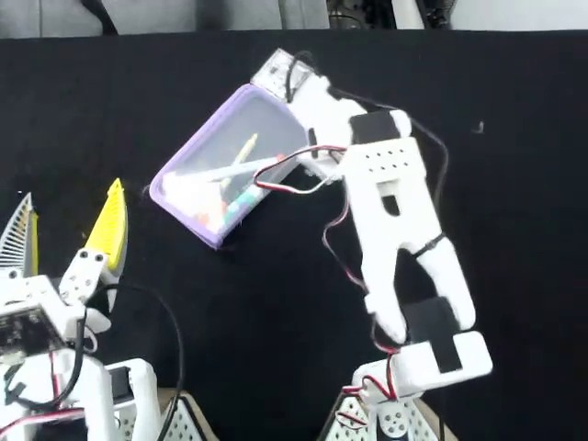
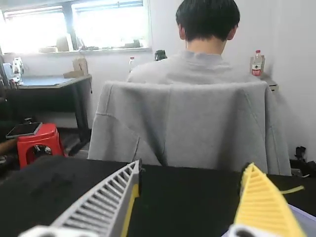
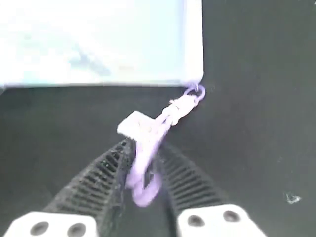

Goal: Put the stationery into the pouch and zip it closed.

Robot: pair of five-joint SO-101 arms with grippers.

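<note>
A purple pouch [image 1: 197, 225] with a clear face lies tilted on the black table, left of centre at the back. Inside it lie stationery items: a white pen [image 1: 230, 171], a yellow pencil [image 1: 247, 146] and small coloured pieces. The right arm [image 1: 390, 184] stretches to the pouch's far right corner. In the right wrist view my right gripper [image 3: 145, 155] is shut on the purple zipper pull strap [image 3: 148, 143], which hangs from the corner of the pouch [image 3: 98, 44]. My left gripper [image 1: 64, 230] stands open at the front left, apart from the pouch, its white and yellow fingers spread [image 2: 195, 170].
The black table [image 1: 496, 138] has free room on the right and at the front centre. Red and white cables [image 1: 294, 179] loop from the right arm over the pouch's right edge. Beyond the table's far edge stands a chair draped in grey cloth [image 2: 187, 123].
</note>
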